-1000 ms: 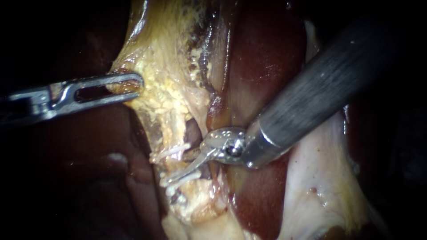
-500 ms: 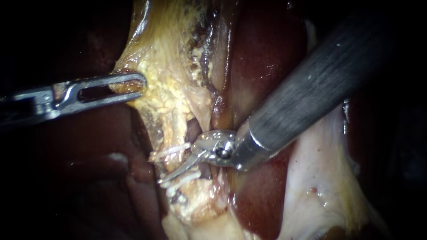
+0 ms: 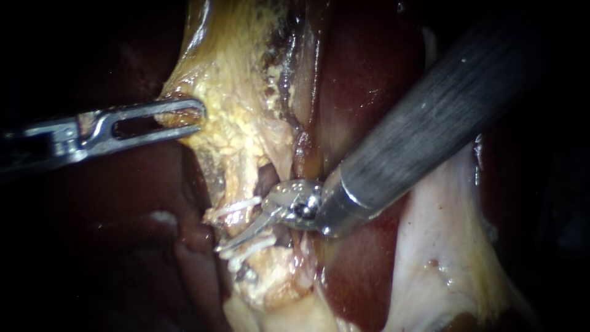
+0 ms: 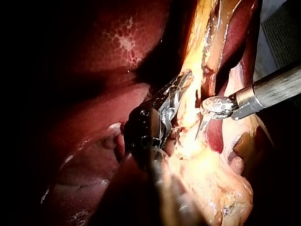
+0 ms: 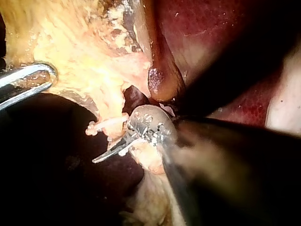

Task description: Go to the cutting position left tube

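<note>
Yellow fatty tissue [image 3: 236,132] clamped in left instrument [image 3: 187,117] end effector; right instrument [image 3: 236,237] end effector slightly parted between white clips [image 3: 236,208].

Endoscope close on yellowish tissue [image 3: 236,132], wrist cameras closer, opposite sides, sharing right instrument [image 3: 243,233]

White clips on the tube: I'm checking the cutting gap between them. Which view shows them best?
Endoscope view: the white plastic clips lie in plain sight, the right instrument reaching between them. The right wrist view shows one clip plainly; the left wrist view barely shows them.
</note>
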`<state>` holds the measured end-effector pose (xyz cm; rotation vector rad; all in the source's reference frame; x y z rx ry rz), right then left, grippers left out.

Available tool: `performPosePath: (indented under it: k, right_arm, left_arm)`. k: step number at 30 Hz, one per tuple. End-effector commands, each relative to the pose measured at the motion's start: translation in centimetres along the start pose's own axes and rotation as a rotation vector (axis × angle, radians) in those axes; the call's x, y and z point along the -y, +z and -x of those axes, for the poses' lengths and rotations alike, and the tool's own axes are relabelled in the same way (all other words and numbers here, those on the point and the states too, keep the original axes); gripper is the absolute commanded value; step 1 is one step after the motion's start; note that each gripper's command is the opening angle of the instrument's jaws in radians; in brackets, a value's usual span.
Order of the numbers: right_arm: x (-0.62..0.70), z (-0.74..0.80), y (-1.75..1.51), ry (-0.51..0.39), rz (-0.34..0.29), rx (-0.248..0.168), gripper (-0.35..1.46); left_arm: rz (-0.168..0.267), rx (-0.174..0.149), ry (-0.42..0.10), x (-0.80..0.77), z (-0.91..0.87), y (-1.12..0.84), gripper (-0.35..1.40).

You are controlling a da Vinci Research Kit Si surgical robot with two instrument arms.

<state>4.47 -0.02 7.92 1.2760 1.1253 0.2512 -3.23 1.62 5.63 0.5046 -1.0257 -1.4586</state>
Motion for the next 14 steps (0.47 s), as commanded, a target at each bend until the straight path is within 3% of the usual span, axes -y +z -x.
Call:
performPosePath:
  k: [1, 14]
  right_arm:
    - [0.00, 0.00, 0.00, -0.002, 0.001, 0.000, 0.93]
    - [0.00, -0.01, 0.01, 0.010, -0.002, 0.002, 0.93]
  left_arm:
    - [-0.002, 0.000, 0.000, -0.01, 0.00, 0.01, -0.35]
    - [0.000, 0.003, 0.001, -0.01, -0.03, 0.05, -0.35]
